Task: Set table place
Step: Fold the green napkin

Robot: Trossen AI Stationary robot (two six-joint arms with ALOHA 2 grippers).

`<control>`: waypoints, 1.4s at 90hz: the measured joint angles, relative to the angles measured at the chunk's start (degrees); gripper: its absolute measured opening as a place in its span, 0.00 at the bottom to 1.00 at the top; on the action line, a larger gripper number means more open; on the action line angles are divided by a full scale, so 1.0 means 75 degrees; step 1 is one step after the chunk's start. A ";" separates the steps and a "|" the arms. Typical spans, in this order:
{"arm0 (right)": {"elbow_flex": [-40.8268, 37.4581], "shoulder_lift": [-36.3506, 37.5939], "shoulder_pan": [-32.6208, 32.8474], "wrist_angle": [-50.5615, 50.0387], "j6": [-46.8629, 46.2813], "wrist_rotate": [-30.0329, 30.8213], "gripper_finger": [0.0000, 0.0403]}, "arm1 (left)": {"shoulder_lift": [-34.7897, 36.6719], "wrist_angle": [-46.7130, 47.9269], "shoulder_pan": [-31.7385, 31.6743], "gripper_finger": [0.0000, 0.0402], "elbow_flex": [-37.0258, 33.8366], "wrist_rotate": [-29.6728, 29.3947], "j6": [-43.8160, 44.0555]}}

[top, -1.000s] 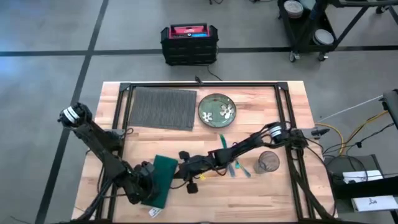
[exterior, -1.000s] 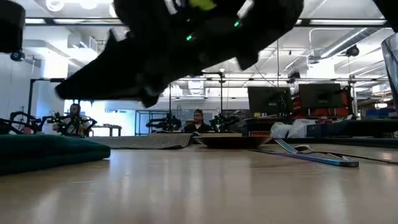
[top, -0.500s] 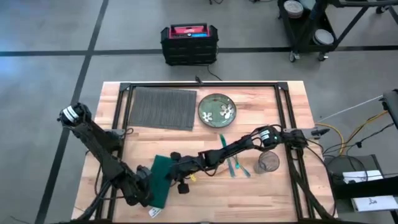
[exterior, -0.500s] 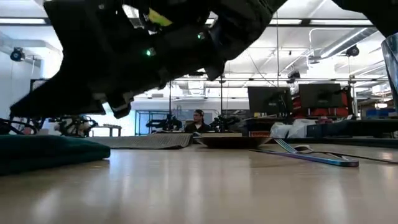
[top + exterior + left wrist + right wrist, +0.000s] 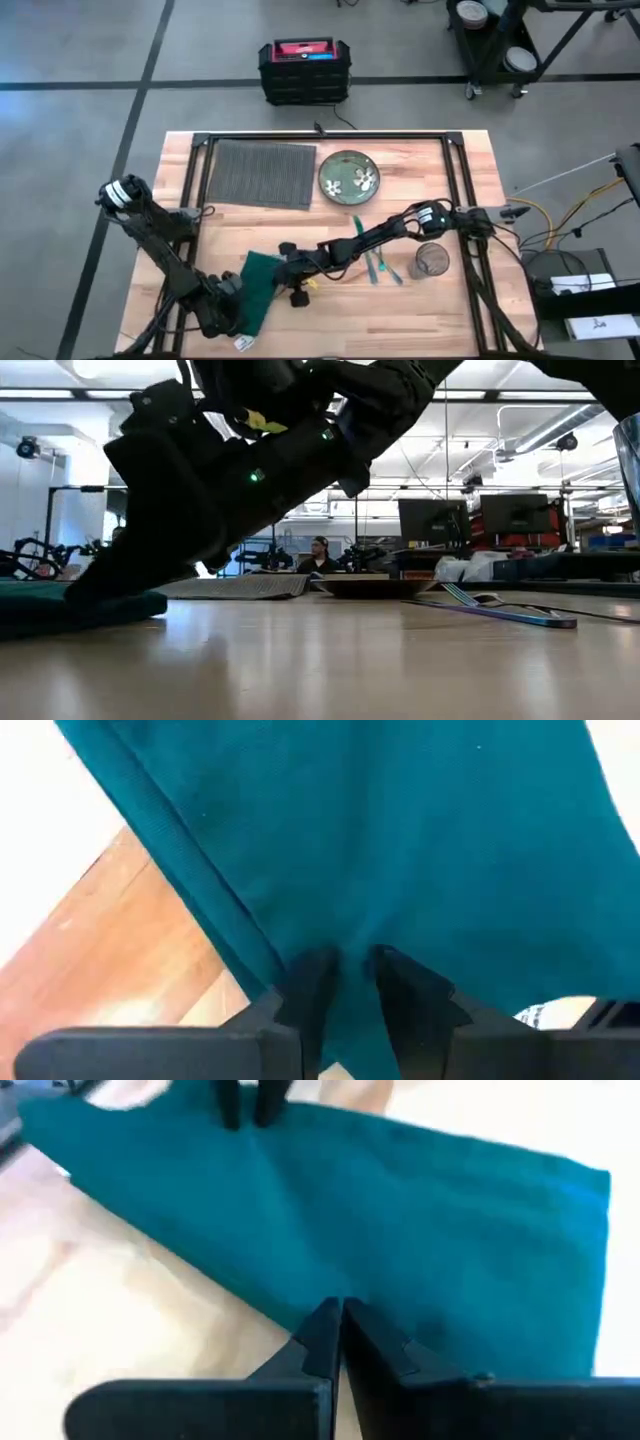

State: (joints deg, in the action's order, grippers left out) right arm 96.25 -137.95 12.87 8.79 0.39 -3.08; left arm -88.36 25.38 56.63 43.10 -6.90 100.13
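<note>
From above: dark green napkin (image 5: 258,290) near table's (image 5: 400,320) front edge, placemat (image 5: 262,172) well beyond it, both grippers at its edges. Left wrist: left gripper (image 5: 348,982) pinching the napkin's edge. Right wrist: right gripper (image 5: 335,1330) pressed together on the opposite edge.

The left gripper (image 5: 350,982) pinches an edge of the teal napkin (image 5: 400,840), its fingers (image 5: 308,990) nearly together. Beside the napkin, bare table (image 5: 110,950) shows.

Bright, even overhead light; the table (image 5: 330,660) shows soft glare, and both wrist views wash out white.
</note>
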 joint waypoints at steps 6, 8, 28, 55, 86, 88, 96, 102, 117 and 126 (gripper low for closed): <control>0.0000 0.0000 -0.0023 -0.0093 0.0063 0.0033 0.01 | 0.0070 0.0000 0.0009 0.19 0.0027 0.0017 0.0039; 0.0000 0.0000 -0.0029 -0.0112 0.0079 0.0033 0.01 | 0.0137 0.0007 0.0007 0.19 0.0038 0.0018 0.0033; 0.0395 0.0538 -0.0037 -0.1266 0.0303 0.0015 0.01 | 0.0904 0.0049 -0.0016 0.19 0.0426 -0.0995 -0.0501; 0.0628 0.1119 0.0185 -0.1774 0.0176 -0.0474 0.01 | 0.0993 0.0372 -0.0914 0.19 -0.0102 -0.3782 -0.2463; 0.0592 0.1227 0.0267 -0.3605 -0.0449 0.0160 0.01 | 0.0884 0.0084 -0.1966 0.19 -0.1691 -0.2633 -0.2361; 0.0592 0.1284 0.0267 -0.3833 -0.0448 0.0222 0.01 | 0.0886 0.0190 -0.1966 0.19 -0.1743 -0.2682 -0.2224; 0.0594 0.1589 0.0243 -0.4797 -0.0410 0.0470 0.01 | 0.0903 0.0789 -0.1976 0.19 -0.1841 -0.2893 -0.1612; 0.0592 0.1814 0.0222 -0.5657 -0.0391 0.0857 0.01 | 0.0945 0.1229 -0.2011 0.19 -0.1846 -0.3169 -0.1179; 0.0592 0.2488 0.0205 -0.7721 -0.0430 0.2004 0.01 | 0.1257 0.2185 -0.2024 0.19 -0.1571 -0.3243 -0.1081; 0.0595 0.2955 0.0140 -0.8791 -0.0765 0.2238 0.01 | 0.1635 0.2645 -0.2022 0.19 -0.0906 -0.3313 -0.1436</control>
State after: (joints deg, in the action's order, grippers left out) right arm 100.71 -115.79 13.93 -57.14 -5.35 13.71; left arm -76.10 45.22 41.47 36.31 -31.75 89.36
